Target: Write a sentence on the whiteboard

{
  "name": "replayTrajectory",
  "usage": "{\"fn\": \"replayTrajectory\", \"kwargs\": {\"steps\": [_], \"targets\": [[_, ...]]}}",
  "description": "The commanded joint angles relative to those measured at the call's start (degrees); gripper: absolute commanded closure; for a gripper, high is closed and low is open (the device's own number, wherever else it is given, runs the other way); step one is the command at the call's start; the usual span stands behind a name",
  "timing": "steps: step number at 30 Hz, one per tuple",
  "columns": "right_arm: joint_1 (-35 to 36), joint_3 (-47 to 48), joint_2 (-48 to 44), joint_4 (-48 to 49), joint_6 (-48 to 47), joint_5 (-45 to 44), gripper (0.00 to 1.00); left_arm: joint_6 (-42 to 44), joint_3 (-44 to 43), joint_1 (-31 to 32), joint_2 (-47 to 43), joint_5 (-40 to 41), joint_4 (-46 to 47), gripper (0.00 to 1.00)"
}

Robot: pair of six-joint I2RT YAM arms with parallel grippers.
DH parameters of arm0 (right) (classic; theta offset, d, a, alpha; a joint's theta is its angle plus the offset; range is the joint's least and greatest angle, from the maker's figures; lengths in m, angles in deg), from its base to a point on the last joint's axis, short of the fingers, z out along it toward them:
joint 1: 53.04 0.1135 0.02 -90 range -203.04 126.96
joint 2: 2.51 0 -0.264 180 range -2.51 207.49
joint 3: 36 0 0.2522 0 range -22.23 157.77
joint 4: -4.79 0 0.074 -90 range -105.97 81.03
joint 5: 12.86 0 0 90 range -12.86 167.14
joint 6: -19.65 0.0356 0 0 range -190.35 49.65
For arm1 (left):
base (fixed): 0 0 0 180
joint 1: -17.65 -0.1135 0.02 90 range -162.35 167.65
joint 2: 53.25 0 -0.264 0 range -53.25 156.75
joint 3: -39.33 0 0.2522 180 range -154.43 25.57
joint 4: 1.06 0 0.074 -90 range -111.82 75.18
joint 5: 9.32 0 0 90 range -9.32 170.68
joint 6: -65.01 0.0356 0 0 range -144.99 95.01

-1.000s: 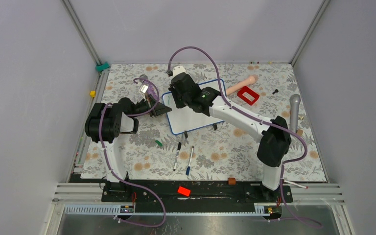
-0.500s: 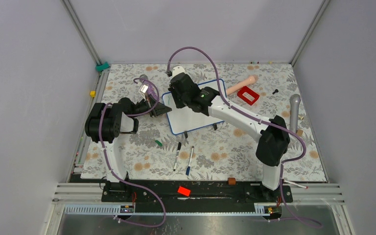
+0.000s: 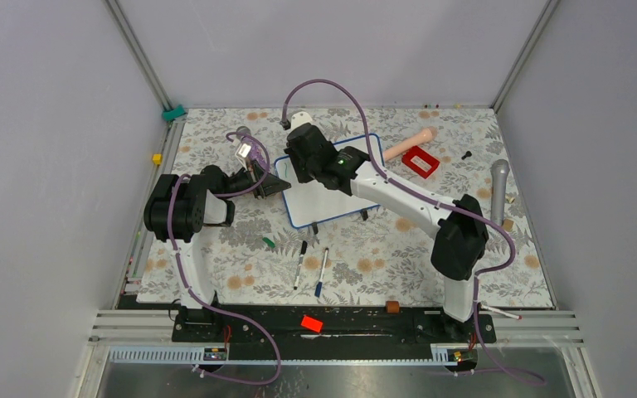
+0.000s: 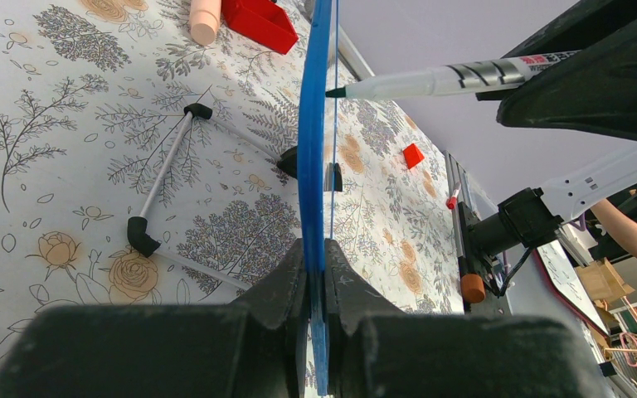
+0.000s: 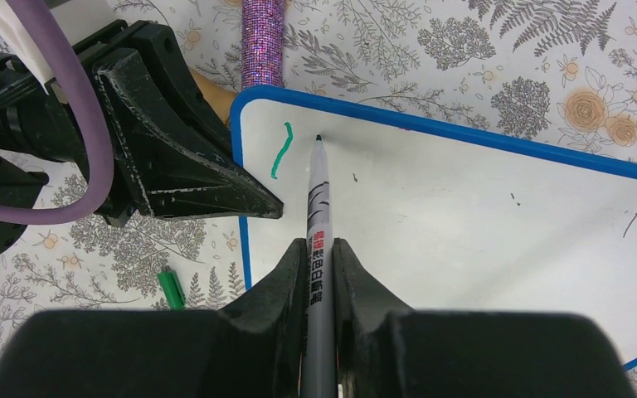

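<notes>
The whiteboard [image 3: 325,201] stands tilted on its feet at mid table, white with a blue rim [image 5: 431,126]. My left gripper [image 3: 274,185] is shut on its left edge; the rim [image 4: 313,124] runs edge-on between the fingers [image 4: 286,274]. My right gripper [image 3: 301,163] is shut on a grey marker [image 5: 318,192], also in the left wrist view [image 4: 444,80]. The marker's tip is at the board's upper left corner. Of the sentence, only one short green stroke [image 5: 280,151] shows, just left of the tip.
A green cap [image 3: 269,242] and two pens [image 3: 300,264] [image 3: 322,272] lie in front of the board. A red box [image 3: 420,162] and a pink cylinder [image 3: 409,144] lie behind it on the right. A glittery purple cylinder [image 5: 263,41] lies beyond the board's corner. A grey microphone [image 3: 498,191] lies at the far right.
My right gripper with the marker has edged slightly to the left over the board's upper left corner. The left arm and the board have not moved.
</notes>
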Motion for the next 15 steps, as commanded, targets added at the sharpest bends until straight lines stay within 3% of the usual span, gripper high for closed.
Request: {"fn": "replayTrajectory", "kwargs": {"steps": [1,15], "targets": [[0.1,2.9,1.0,-0.6,-0.9,-1.7,1.0,6.1,0.9,0.6,-0.1,-3.5,0.6,1.0],[0.1,2.0,0.5,-1.5,-0.4,2.0,1.0,6.1,0.9,0.6,0.0,-3.4,0.6,1.0]]}}
